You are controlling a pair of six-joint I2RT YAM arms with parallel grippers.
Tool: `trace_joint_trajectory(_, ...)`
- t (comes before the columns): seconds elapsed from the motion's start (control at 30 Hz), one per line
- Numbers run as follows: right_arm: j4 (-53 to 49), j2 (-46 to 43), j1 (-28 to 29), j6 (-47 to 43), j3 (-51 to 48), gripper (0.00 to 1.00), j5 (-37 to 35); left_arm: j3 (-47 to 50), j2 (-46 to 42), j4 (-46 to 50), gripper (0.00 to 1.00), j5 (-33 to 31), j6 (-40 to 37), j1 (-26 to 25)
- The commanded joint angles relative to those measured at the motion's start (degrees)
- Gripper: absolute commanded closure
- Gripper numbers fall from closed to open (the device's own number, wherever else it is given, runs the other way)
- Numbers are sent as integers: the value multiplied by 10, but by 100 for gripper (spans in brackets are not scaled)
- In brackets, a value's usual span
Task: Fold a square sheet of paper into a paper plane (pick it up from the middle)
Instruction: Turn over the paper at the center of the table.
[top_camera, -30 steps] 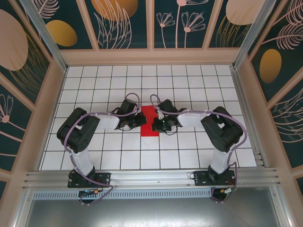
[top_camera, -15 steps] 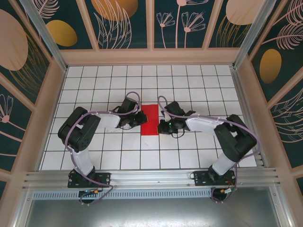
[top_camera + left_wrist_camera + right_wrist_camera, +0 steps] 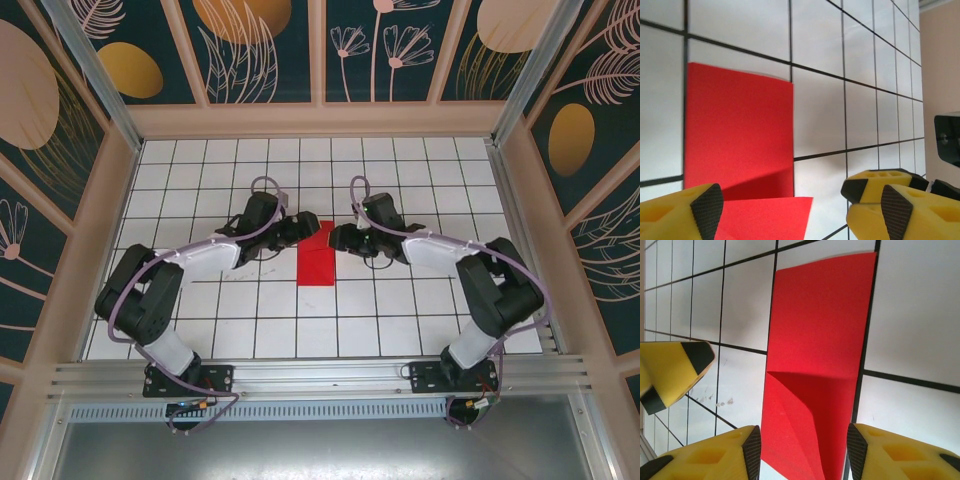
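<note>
The square sheet of paper (image 3: 318, 265) is bright red and lies on the white grid table, folded into a strip one tile wide and two tiles long. It does not have a paper plane's shape. Its near half has a loose slanted flap (image 3: 800, 430), which also shows in the left wrist view (image 3: 765, 217). My left gripper (image 3: 306, 229) is at the paper's left side and open wide (image 3: 797, 215), holding nothing. My right gripper (image 3: 336, 238) is at the paper's right side, its jaws apart (image 3: 805, 455).
A wooden wall (image 3: 320, 120) runs along the table's far edge, with more walls left and right. The left gripper's yellow fingertip (image 3: 677, 370) shows close by in the right wrist view. Bare tiles (image 3: 300, 330) lie between the paper and the arm bases.
Both grippers moved from the paper's middle toward its far end and opened their jaws. The paper's near half now has a loose flap.
</note>
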State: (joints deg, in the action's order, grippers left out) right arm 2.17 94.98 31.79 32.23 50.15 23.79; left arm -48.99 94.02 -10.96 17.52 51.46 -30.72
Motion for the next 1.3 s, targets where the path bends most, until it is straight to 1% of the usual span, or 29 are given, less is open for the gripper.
trace_joint_trajectory(0.0, 23, 31, -1, -48, 25, 52, 54, 37, -19, -26, 10, -7, 25, 7)
trace_joint_trajectory(0.1, 20, 62, -1, -68, 41, 56, 72, 57, -34, -35, 2, -15, 21, 7)
trace_joint_trajectory(0.13, 22, 71, -1, -71, 45, 57, 80, 63, -38, -39, 1, -16, 21, 7)
trace_joint_trajectory(0.27, 33, 103, -1, -77, 54, 64, 96, 84, -50, -59, 1, -3, 20, 7)
trace_joint_trajectory(0.33, 37, 111, -1, -77, 53, 71, 98, 88, -51, -68, 1, 8, 24, 7)
trace_joint_trajectory(0.4, 51, 109, -1, -73, 44, 80, 99, 93, -49, -80, 2, 23, 30, 7)
trace_joint_trajectory(0.43, 60, 106, -17, -70, 36, 83, 99, 95, -47, -85, 1, 31, 33, 7)
trace_joint_trajectory(0.53, 102, 89, -33, -51, 5, 90, 108, 105, -36, -118, 8, 62, 45, 7)
trace_joint_trajectory(0.63, 129, 76, -45, -37, -18, 91, 118, 111, -22, -153, 14, 85, 57, 7)
trace_joint_trajectory(0.8, 138, 66, -54, -31, -33, 92, 125, 105, 11, -197, 27, 118, 68, 5)
trace_joint_trajectory(0.83, 139, 66, -54, -30, -35, 92, 124, 102, 17, -198, 29, 120, 69, 5)
trace_joint_trajectory(1.0, 138, 65, -56, -29, -37, 92, 126, 76, 38, -180, 31, 122, 52, -5)
trace_joint_trajectory(1.07, 137, 64, -59, -28, -38, 92, 127, 66, 64, -171, 32, 120, 48, -7)
trace_joint_trajectory(1.2, 138, 62, -63, -27, -41, 92, 130, 69, 84, -222, 34, 141, 56, -10)
trace_joint_trajectory(1.27, 137, 63, -64, -25, -42, 92, 131, 61, 93, -218, 35, 141, 48, -12)
